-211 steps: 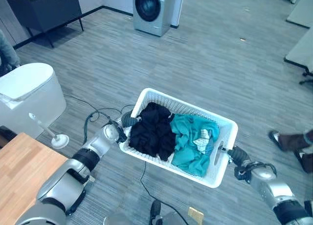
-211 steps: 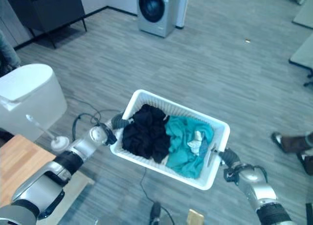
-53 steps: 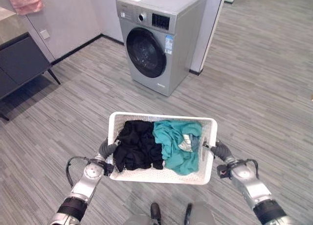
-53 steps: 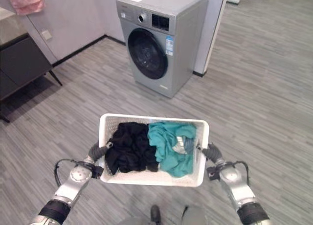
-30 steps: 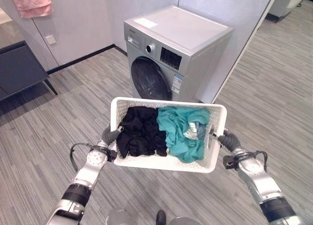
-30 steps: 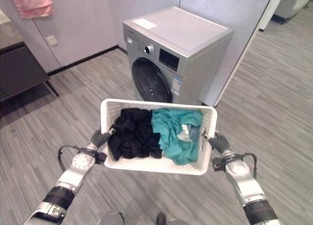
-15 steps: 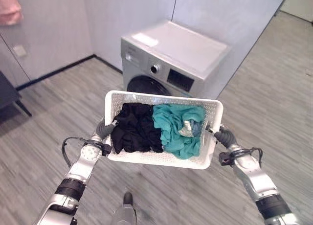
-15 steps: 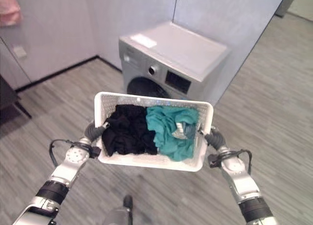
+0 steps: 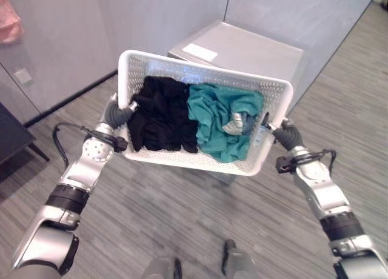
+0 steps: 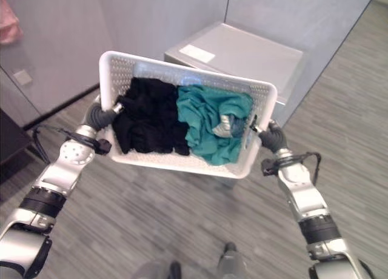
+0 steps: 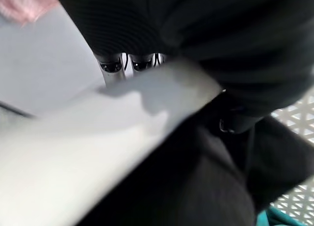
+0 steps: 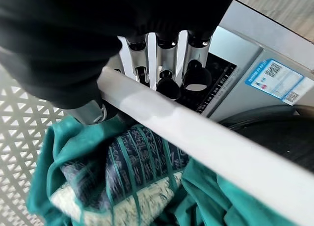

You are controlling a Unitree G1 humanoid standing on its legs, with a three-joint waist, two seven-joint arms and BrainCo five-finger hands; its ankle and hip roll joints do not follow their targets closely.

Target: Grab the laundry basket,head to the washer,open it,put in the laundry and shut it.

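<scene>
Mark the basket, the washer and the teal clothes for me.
basket (image 9: 200,74): left eye view, on the far white rim.
washer (image 9: 254,51): left eye view, on its grey top panel, behind the basket.
teal clothes (image 10: 203,118): right eye view, on the middle of the pile, on the basket's right side.

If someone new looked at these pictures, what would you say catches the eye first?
A white perforated plastic laundry basket fills the middle, held up by the left hand and right hand curled on its end rims. Inside, a black clothes heap lies left of a teal garment. Behind and below stands the silver-grey washing machine.
</scene>
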